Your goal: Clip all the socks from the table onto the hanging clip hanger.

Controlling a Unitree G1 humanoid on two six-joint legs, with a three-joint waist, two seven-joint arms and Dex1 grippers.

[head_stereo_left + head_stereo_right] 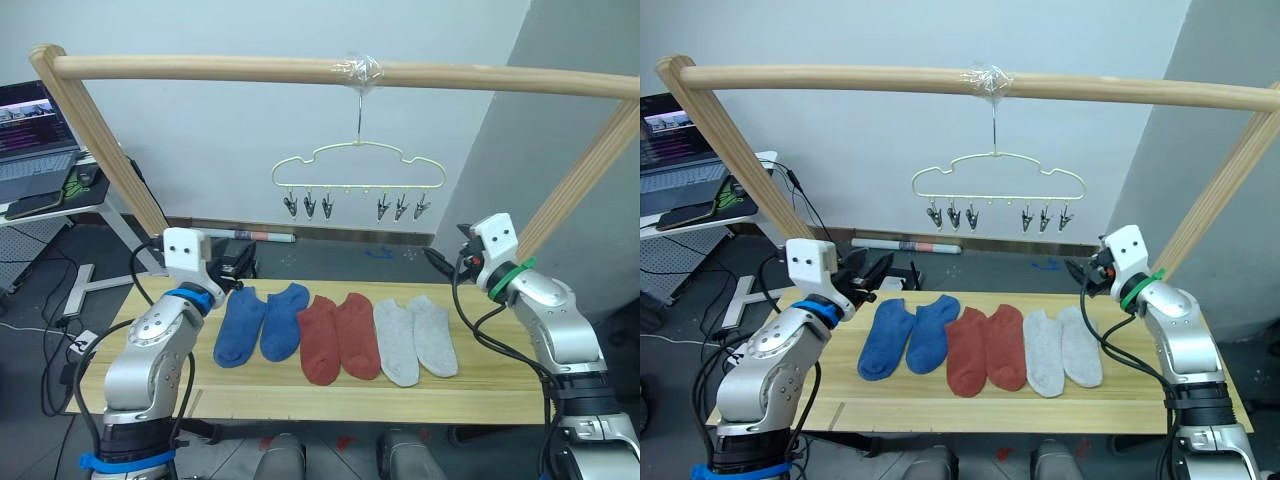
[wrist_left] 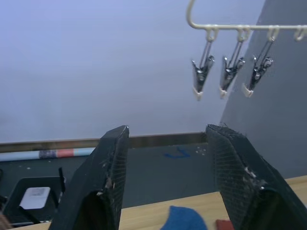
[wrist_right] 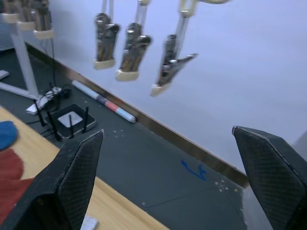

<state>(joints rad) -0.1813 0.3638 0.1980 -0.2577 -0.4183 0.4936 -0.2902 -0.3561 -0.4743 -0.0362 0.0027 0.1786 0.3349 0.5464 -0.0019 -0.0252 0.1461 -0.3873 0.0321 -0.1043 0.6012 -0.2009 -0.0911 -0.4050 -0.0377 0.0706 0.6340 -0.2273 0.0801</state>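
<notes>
Best begun at one end: lowered a hand squarely over an outer sock, pinched near the cuff, lifted clear of its neighbour. Left hand (image 2: 163,182) and right hand (image 3: 168,182) both spread wide, grasping nothing. Six socks (image 1: 338,335) lay flat in a row on the tabletop (image 1: 300,395), blue, rust-red, grey, paired and touching. Clip hanger (image 1: 358,175) hung above, every clip bare.

Left wrist view: the blue sock (image 2: 186,219) and red sock (image 2: 224,224) are cut off by the lower edge; the hanger (image 2: 244,26) runs off the top and right edges. Head views: the laptop (image 1: 35,135) is cropped at the left edge, its screen illegible.
</notes>
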